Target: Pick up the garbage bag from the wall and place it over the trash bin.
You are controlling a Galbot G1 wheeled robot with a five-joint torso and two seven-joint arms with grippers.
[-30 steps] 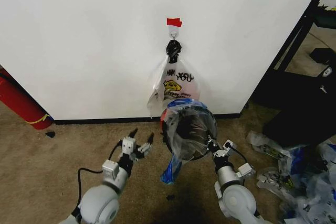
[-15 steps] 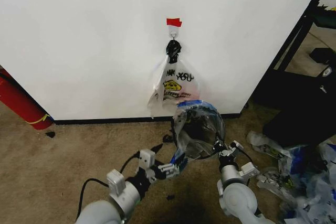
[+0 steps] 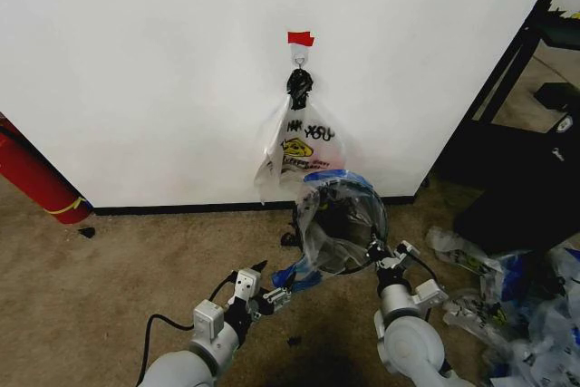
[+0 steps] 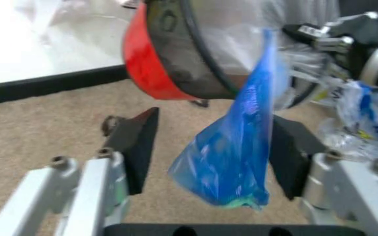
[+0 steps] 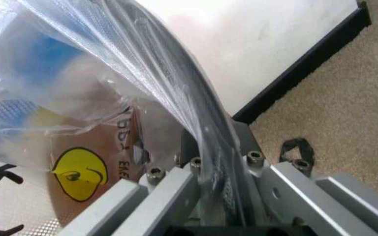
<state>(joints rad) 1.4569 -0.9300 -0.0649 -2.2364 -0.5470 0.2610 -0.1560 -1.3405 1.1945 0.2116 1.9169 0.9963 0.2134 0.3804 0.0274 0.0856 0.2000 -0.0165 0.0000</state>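
Observation:
My right gripper (image 3: 374, 253) holds the trash bin (image 3: 347, 222) off the carpet, tilted with its mouth toward me. It is shut on the bin's black rim (image 5: 205, 123), with plastic caught in the grip. The see-through garbage bag (image 3: 319, 244) lies over the bin's mouth, and its blue tail (image 4: 232, 152) hangs below the bin's red base (image 4: 148, 61). Under the bin, my left gripper (image 3: 264, 295) is open. The blue tail hangs between its black pads (image 4: 138, 147), which stand apart from it. Behind is the white wall (image 3: 136, 61).
A clear bag with a yellow smiley and "THANK YOU" lettering (image 3: 304, 144) hangs from a hook under red tape (image 3: 301, 39). A red cylinder (image 3: 34, 178) leans at the left. A pile of plastic bags (image 3: 517, 310) and a black shelf frame (image 3: 512, 88) stand at the right.
The bin has shifted right and slightly up in my right gripper. My left gripper swung from left of the bin to under it, then drew back a little around the blue tail.

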